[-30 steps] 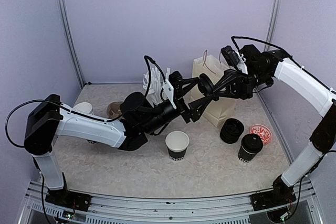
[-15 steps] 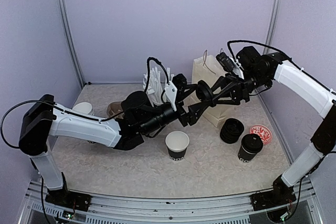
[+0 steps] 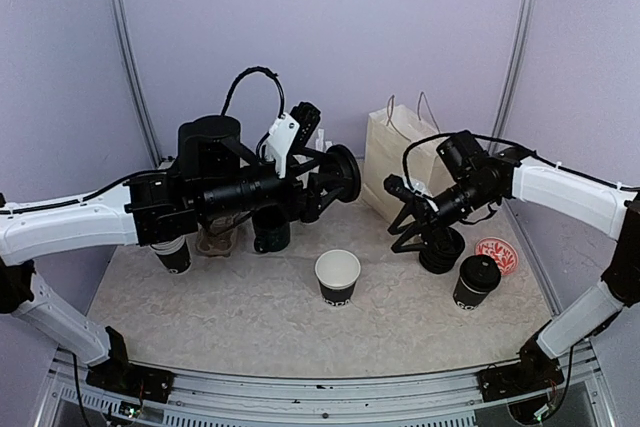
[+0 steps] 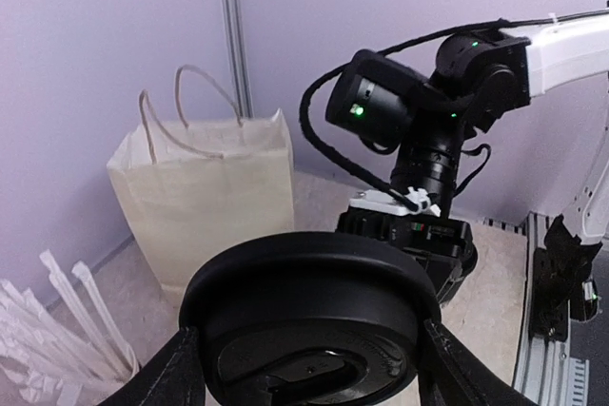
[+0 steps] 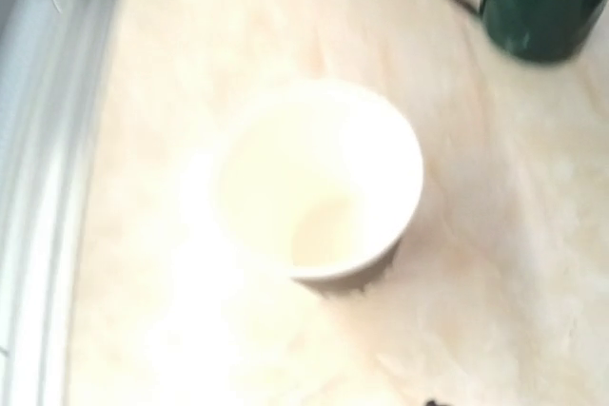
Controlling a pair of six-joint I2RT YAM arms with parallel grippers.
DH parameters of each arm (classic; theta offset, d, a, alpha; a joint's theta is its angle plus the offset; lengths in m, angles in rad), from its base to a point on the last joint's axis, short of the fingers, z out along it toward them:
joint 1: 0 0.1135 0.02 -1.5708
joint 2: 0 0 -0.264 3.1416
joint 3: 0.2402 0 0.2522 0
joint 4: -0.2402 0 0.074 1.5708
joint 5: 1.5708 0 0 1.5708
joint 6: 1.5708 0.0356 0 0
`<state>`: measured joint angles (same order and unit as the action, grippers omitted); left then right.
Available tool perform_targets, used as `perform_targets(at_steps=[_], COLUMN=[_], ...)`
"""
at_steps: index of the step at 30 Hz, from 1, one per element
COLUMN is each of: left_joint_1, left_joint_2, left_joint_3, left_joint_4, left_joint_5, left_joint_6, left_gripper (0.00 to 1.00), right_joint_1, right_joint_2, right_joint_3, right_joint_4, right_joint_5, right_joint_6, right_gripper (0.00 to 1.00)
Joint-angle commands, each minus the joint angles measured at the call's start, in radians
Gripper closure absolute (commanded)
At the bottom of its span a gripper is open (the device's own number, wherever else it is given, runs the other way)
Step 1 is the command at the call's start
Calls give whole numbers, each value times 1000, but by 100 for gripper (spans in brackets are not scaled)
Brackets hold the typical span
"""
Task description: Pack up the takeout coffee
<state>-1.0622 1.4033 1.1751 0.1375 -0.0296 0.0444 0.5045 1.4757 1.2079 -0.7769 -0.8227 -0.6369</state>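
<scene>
Your left end effector is clamped on a round black plastic lid, with a finger against each side of its rim. The fingertips run off the bottom of the left wrist view, so you can't see how deep the hold goes. It hangs raised over the far half of the surface, toward the middle.

In the top view your right end effector shows its jaws parted with nothing between them. It sits just left of the stack of black lids near the right edge. Its own camera is badly blurred and barely catches the fingers.

Through that blur you can make out the open paper cup, white inside and upright at the middle of the surface. You can also see a glossy dark mug, cut off by the top of the frame.

A lidded cup stands by the right edge. The cream paper bag with string handles stands upright at the far edge. A third cup near the left edge is half hidden under your left arm.
</scene>
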Motion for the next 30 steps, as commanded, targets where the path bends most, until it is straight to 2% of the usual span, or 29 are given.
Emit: perform_targets(at_steps=[1, 4, 7, 13, 20, 30], left_joint_1=[37, 46, 60, 131, 143, 145], left_joint_2=[-11, -4, -5, -74, -76, -47], left_joint_3=[150, 212, 233, 183, 209, 264], left_joint_4=[-545, -720, -813, -846, -974, -1068], left_joint_5=[-2, 11, -5, -6, 18, 37], left_joint_6=[-99, -112, -128, -168, -163, -133], left_gripper=[36, 35, 35, 36, 36, 36], right_joint_1=[86, 124, 147, 186, 211, 335], right_joint_2=[53, 109, 167, 315, 400, 459], right_joint_3=[-53, -51, -37, 20, 52, 35], right_joint_4=[116, 146, 171, 185, 225, 210], right_joint_5=[242, 284, 289, 322, 228, 122], right_joint_6=[-78, -114, -171, -255, -252, -230], right_gripper=[48, 45, 42, 37, 37, 41])
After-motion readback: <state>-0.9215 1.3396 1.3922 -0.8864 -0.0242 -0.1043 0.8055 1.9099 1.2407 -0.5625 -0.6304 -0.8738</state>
